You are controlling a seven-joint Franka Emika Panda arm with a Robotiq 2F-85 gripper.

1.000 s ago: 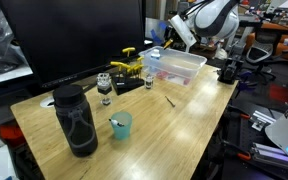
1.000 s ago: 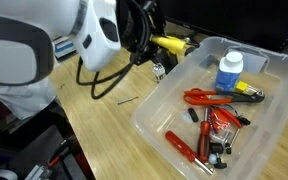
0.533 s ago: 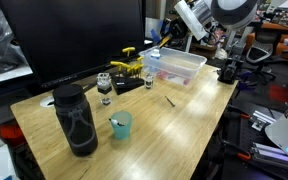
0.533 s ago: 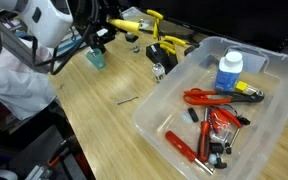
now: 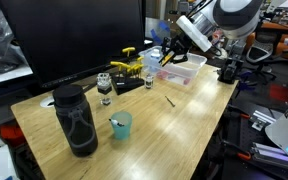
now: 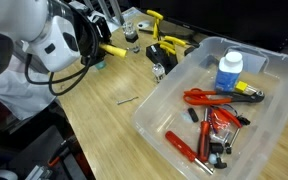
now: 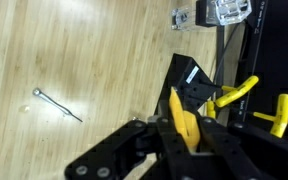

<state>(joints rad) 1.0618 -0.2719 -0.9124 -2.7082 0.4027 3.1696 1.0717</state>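
**A:** Wrist view: we're seeing the gripper (image 7: 185, 128) clamping the yellow-handled tool (image 7: 182, 105), jaws closed on it from both sides. It's hanging above the table (image 7: 74, 50), not touching it.

**B:** What are we looking at underneath?

**A:** The yellow hex keys are standing just beside it. A thin pin (image 7: 56, 104) is lying well apart on the wood.

**B:** And outside?

**A:** In an exterior view the gripper (image 5: 166, 50) is hovering off the table at the end near the clear bin (image 5: 189, 68). The grip itself is small but clear enough for us to read there.

**B:** Other angle?

**A:** In an exterior view the yellow-handled tool (image 6: 112, 50) is sticking out from behind the arm (image 6: 44, 45), over the wood. The clear bin (image 6: 154, 118) is well apart from it, with red pliers (image 6: 209, 97) and a white bottle (image 6: 229, 72) lying inside.

**B:** So which step are we calling it?

**A:** We're judging it as the carry: gripped and airborne, not yet set down anywhere.

**B:** What is the next move calling for?

**A:** We're thinking a chosen landing spot and a descent clear of the yellow hex keys and the bin wall. The jaws should be releasing only once the yellow-handled tool is resting on something.
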